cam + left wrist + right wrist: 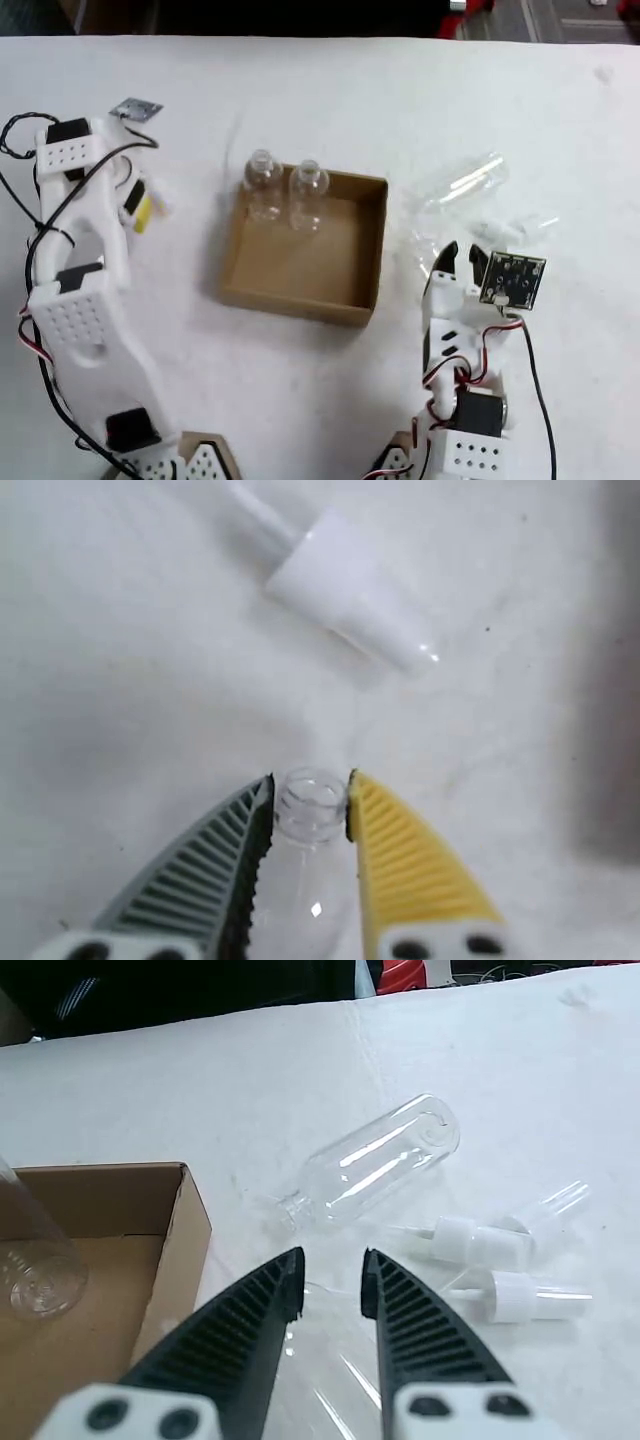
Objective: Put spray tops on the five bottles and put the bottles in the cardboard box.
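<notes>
Your left jaws pinch a clear bottle (310, 810) by the neck, a spray top (350, 590) just ahead. Your right jaws stand apart above a second bottle (332, 1368).

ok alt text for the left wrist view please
The left gripper, grey on one side and yellow on the other, is shut on the neck of a clear plastic bottle with no top on its mouth. Near it a white plastic spray top lies on the white table.

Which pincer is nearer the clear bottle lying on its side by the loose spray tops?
Right. The right pincer sits just short of the lying bottle, jaws open toward it; the left pincer is across the cardboard box, shut on another bottle.
</notes>
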Controlling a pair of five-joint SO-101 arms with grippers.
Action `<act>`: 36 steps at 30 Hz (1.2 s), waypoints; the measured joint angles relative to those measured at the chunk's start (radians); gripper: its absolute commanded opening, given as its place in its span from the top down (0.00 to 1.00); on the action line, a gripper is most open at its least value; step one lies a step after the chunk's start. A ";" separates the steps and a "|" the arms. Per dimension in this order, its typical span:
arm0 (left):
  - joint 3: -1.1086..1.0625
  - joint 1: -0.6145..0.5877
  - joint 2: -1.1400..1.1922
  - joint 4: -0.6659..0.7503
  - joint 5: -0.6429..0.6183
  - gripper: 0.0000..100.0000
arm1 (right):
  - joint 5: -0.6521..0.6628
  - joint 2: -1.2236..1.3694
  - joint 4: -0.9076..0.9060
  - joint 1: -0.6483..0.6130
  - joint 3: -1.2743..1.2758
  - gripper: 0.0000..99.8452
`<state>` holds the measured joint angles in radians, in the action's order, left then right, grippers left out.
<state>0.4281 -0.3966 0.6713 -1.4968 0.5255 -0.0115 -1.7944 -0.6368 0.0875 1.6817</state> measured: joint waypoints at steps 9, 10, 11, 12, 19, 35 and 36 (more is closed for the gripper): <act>0.000 0.000 0.000 -0.037 -0.002 0.94 | 0.000 0.000 0.000 0.000 0.000 0.92; 0.000 0.000 0.000 -0.044 -0.002 0.91 | 0.000 0.000 0.000 0.000 0.000 0.92; 0.000 0.000 0.000 -0.051 -0.002 0.88 | 0.000 0.000 0.000 0.000 0.000 0.92; 0.000 0.000 0.000 -0.054 -0.002 0.87 | 0.000 0.000 0.000 0.000 0.000 0.92; 0.000 0.000 0.000 -0.078 -0.009 0.89 | 0.000 0.000 0.000 0.000 0.000 0.92; 0.069 0.012 0.000 -0.180 -0.009 0.98 | 0.000 0.000 0.000 0.000 0.000 0.92; 0.100 0.018 -0.005 -0.210 -0.009 0.98 | 0.000 0.000 0.000 0.000 0.000 0.92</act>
<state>0.5278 -0.3782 0.6667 -1.7070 0.5163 -0.0115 -1.7944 -0.6368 0.0875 1.6817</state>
